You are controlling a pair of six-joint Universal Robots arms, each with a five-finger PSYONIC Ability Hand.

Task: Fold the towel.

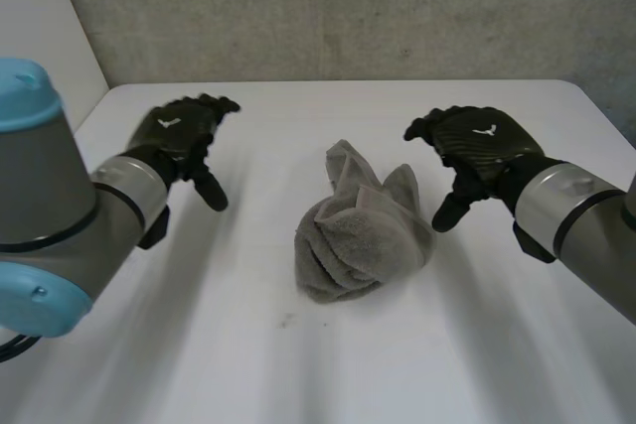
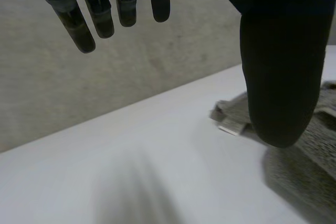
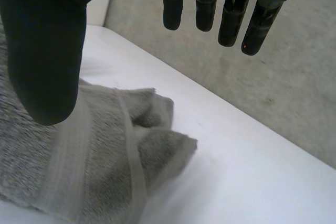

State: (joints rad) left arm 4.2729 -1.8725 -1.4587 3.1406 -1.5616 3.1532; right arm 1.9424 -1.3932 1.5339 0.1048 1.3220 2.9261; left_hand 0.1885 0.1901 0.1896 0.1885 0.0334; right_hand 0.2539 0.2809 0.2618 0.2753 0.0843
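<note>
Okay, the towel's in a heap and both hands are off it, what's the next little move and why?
Probably lower the right hand to pinch the towel's raised corner nearest it. The towel lies bunched on the table, and that hand and the left hand are open and apart from it, so it likely needs spreading before folding.
</note>
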